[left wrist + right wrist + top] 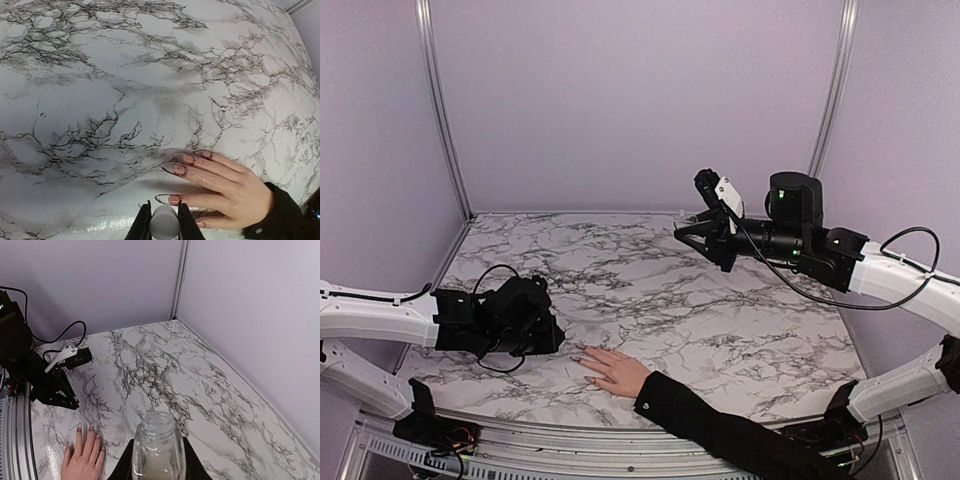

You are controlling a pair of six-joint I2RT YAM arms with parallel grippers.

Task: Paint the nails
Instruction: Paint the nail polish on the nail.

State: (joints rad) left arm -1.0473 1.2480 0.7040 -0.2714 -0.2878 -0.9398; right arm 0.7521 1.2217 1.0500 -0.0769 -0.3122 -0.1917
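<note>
So the marble-look worktop is taking up most of the scene, with plain lilac walls standing round it. The left arm is reaching in low from the near left, and the right arm is coming in higher from the right. A pale hand in a black sleeve is lying flat, palm down, at the near edge of the worktop, fingers spread and pointing toward the left side. The right end effector is gripping a clear open-necked bottle, holding it upright above the far right of the worktop, well apart from the hand. The left end effector is sitting low, just beside the fingertips, its jaws pinching narrowly on a small white cap. The nails are resting on the worktop at the ends of those spread fingers, looking pinkish with dark edges, and the nearest one is lying right next to the cap, though I can't tell if anything is actually touching it.
</note>
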